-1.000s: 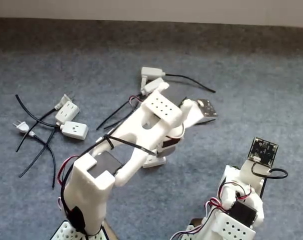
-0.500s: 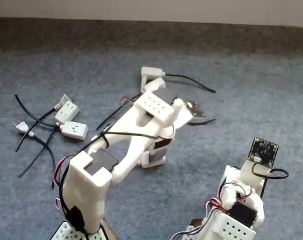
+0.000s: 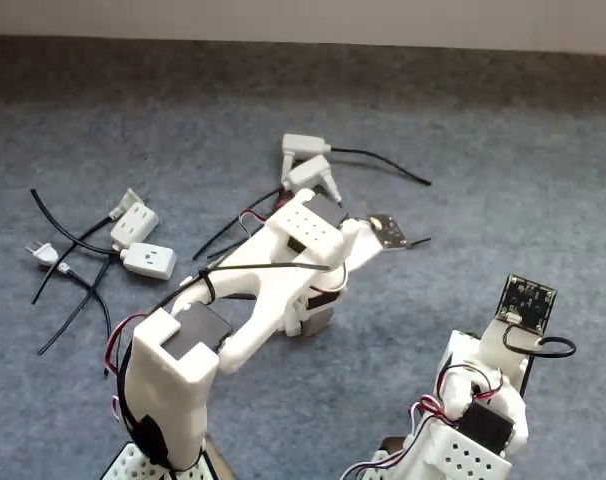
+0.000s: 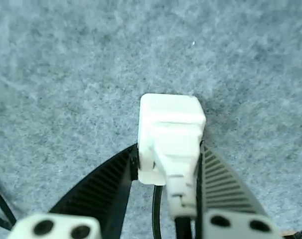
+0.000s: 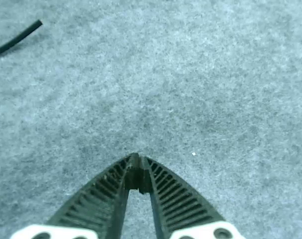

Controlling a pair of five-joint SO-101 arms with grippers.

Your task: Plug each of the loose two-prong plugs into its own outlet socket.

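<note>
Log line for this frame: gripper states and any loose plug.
left gripper: part open around white plug | right gripper: shut, empty, above carpet | loose plug: on carpet, not in a socket

**Blue-grey carpet under soft light**

A blue-grey carpet with a short, mottled pile covers the work surface. The wrist views show the same speckled nap close up. Toward the far edge it darkens into a shaded band. Beyond that runs a pale strip — wall or board, hard to tell. The light is diffuse and the shadows faint.
</note>
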